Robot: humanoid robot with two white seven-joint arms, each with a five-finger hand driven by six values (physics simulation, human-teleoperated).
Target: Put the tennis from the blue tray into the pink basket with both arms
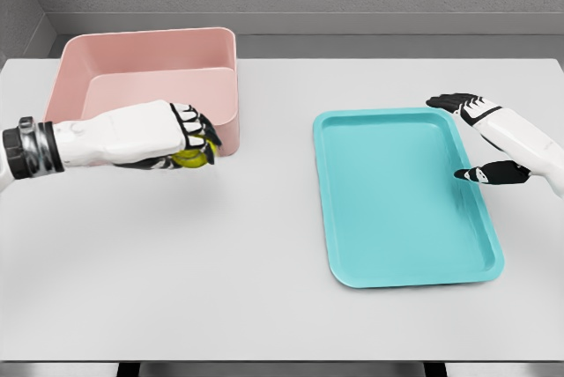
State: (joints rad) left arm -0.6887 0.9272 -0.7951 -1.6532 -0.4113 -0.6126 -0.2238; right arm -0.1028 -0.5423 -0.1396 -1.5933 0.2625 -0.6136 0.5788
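- Pink and deep-walled, the basket (92,67) sits toward the far left corner of the white bench (256,245), its rim rounded at the corners and its inside showing nothing but its own floor
- White with a dark metal wrist cuff, the left arm comes in from the bench's left edge and reaches rightward, level with the basket's near wall
- At its end the left hand (159,135) has its black-and-white fingers (189,121) curled tight around the tennis ball (192,155), of which only a yellow-green patch shows under the knuckles
- Ball and hand are right at the basket's near right corner, against the outside of the wall as seen from the head camera; whether they touch the wall cannot be told, and the ball is not inside the basket
- A faint shadow lies on the bench just below the hand
- Middle of the bench, between basket and tray, is plain white surface
- Blue-green tray (352,210), shallow and rectangular with rounded corners, lies on the right half of the bench, its long sides running from near edge to far edge, tilted slightly; nothing rests in it
- Right hand (483,135) hangs over the tray's far right corner and right rim, fingers (449,100) spread and loose, thumb pointing in over the tray, holding nothing; its white forearm leaves at the bench's right edge
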